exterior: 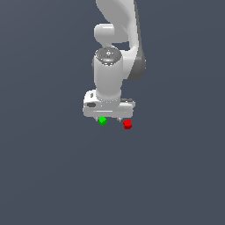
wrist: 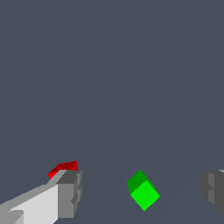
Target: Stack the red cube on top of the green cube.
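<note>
A tiny green cube (exterior: 102, 121) lies on the grey floor just under the front of my white gripper (exterior: 108, 118). A tiny red cube (exterior: 127, 124) lies a short way toward the exterior view's right of it, apart from it. In the wrist view the green cube (wrist: 143, 190) sits in the wide gap of my gripper (wrist: 142, 190), whose fingers (wrist: 70, 192) stand far apart and touch nothing. The red cube (wrist: 64, 168) lies outside the gap and is partly hidden behind one finger.
The white arm (exterior: 115, 48) rises above the gripper toward the top of the exterior view. Flat dark grey floor (exterior: 52, 176) lies all around the two cubes.
</note>
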`<state>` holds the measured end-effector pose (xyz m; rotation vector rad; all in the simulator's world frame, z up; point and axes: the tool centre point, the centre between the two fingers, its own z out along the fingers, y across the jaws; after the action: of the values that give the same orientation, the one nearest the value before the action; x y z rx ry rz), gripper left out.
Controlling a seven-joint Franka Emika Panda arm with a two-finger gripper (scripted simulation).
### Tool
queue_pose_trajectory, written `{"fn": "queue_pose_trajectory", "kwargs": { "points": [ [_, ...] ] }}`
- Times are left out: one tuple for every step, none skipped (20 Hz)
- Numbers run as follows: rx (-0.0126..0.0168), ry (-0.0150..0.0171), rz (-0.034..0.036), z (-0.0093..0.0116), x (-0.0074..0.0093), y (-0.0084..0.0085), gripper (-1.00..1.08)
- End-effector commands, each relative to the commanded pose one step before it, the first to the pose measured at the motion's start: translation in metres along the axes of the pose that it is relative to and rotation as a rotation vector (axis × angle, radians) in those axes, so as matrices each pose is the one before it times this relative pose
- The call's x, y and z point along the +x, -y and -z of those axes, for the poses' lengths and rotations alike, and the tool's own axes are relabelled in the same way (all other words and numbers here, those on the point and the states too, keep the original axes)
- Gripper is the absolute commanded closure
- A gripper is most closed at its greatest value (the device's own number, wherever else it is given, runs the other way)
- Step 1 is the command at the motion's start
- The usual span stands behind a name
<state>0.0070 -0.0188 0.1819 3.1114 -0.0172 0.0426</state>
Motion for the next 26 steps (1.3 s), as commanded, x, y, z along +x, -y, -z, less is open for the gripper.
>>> {"fn": "queue_pose_trajectory", "kwargs": {
  "points": [
    [0.00000,0.00000,0.00000,0.00000,0.00000,-0.00001,-0.92],
    [0.00000,0.00000,0.00000,-0.00018,-0.00017,0.00002,-0.92],
    [0.00023,0.00018,0.00135,-0.00067,-0.00045,0.00087,-0.92],
    [0.00035,0.00027,0.00190,-0.00109,-0.00076,0.00124,-0.92],
    [0.00048,0.00037,0.00260,-0.00154,-0.00107,0.00170,-0.92],
    [0.00059,0.00046,0.00323,-0.00198,-0.00139,0.00211,-0.92],
    [0.00076,0.00059,0.00415,-0.00247,-0.00170,0.00271,-0.92],
    [0.00089,0.00069,0.00485,-0.00294,-0.00203,0.00318,-0.92],
    [0.00104,0.00080,0.00567,-0.00343,-0.00236,0.00371,-0.92],
    [0.00120,0.00092,0.00649,-0.00392,-0.00268,0.00425,-0.92],
    [0.00134,0.00103,0.00727,-0.00441,-0.00301,0.00477,-0.92],
    [0.00150,0.00115,0.00810,-0.00490,-0.00334,0.00530,-0.92],
    [0.00166,0.00126,0.00889,-0.00539,-0.00367,0.00583,-0.92],
    [0.00181,0.00137,0.00967,-0.00588,-0.00400,0.00634,-0.92],
    [0.00198,0.00149,0.01049,-0.00636,-0.00433,0.00687,-0.92],
    [0.00215,0.00160,0.01123,-0.00681,-0.00463,0.00736,-0.92],
    [0.00213,0.00157,0.01105,-0.00672,-0.00454,0.00725,-0.92],
    [0.00202,0.00150,0.01056,-0.00646,-0.00429,0.00694,-0.92],
    [0.00189,0.00142,0.01002,-0.00618,-0.00402,0.00661,-0.92],
    [0.00177,0.00134,0.00946,-0.00587,-0.00373,0.00625,-0.92],
    [0.00163,0.00123,0.00876,-0.00546,-0.00343,0.00579,-0.92],
    [0.00150,0.00113,0.00801,-0.00500,-0.00311,0.00530,-0.92],
    [0.00136,0.00102,0.00721,-0.00451,-0.00280,0.00478,-0.92],
    [0.00122,0.00091,0.00643,-0.00402,-0.00249,0.00426,-0.92],
    [0.00107,0.00080,0.00564,-0.00354,-0.00217,0.00374,-0.92],
    [0.00092,0.00068,0.00485,-0.00305,-0.00186,0.00322,-0.92]
  ]
}}
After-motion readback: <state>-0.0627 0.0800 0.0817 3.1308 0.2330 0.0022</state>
